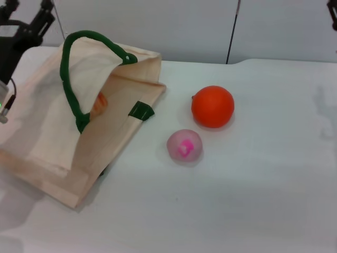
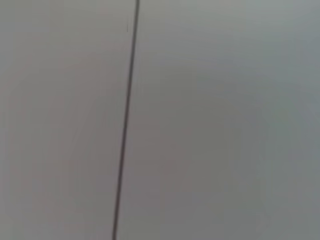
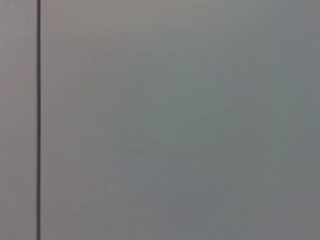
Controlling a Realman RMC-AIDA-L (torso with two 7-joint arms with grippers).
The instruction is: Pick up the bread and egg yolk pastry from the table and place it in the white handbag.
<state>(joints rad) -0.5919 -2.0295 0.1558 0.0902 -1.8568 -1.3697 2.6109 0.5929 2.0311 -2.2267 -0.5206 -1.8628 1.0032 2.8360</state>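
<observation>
Peeking from white handbag (image 1: 47, 126): bread (image 1: 100, 103)

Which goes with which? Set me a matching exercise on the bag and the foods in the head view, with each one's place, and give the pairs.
1. bread
2. orange ball
3. pink ball
4. white handbag

A. lying on the table's left part, mouth open
B. inside the bag's mouth, only a sliver showing
C. on the table, nearer the robot than the other ball
D. on the table, farther back, right of the bag

Pairs: 1-B, 2-D, 3-C, 4-A
</observation>
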